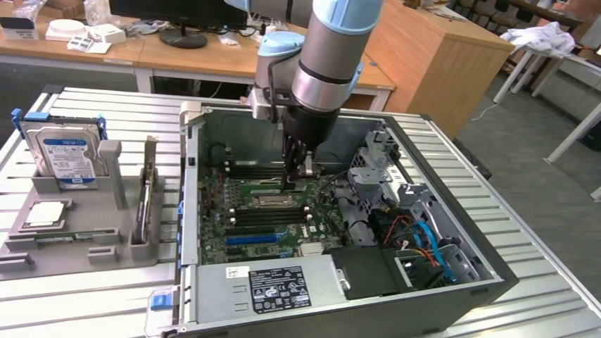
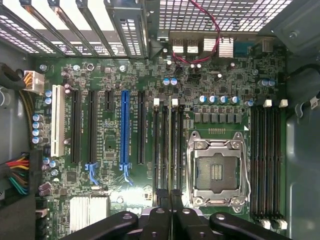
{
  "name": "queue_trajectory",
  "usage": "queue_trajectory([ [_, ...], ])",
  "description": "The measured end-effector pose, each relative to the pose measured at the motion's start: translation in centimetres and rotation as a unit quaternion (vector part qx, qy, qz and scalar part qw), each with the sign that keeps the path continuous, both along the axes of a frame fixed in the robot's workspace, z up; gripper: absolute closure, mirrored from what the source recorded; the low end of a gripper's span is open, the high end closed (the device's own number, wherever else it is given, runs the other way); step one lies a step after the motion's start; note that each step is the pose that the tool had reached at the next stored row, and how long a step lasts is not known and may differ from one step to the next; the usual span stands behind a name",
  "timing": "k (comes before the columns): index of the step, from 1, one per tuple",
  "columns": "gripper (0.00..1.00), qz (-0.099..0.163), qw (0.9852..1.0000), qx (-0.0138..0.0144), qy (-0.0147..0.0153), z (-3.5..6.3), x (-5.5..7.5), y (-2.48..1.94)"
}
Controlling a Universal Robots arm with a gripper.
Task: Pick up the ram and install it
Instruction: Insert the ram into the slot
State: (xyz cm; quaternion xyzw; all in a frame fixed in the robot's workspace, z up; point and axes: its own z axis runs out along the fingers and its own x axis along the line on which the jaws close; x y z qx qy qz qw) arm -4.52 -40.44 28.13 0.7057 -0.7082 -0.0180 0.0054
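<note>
Silver-grey arm (image 1: 324,77) with pale blue joint caps (image 1: 280,42) and a black hand (image 1: 298,176).

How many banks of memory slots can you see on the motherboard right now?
2. The first bank lies between the blue expansion slot and the processor socket, at the gripper; the second bank lies beyond the socket, beside the case wall. None seem hidden.

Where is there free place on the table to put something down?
Bare ribbed table runs beside the case at the exterior view's right, and between the grey holder and the near table edge. Inside the case it is crowded: the hand hangs over the motherboard, cables beside it.
</note>
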Motion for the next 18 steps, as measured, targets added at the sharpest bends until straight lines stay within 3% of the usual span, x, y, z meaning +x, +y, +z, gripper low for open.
queue_trajectory([
  [18,0.88,0.000,1.0000,-0.0001,0.0001,-0.01,0.52,-0.22],
])
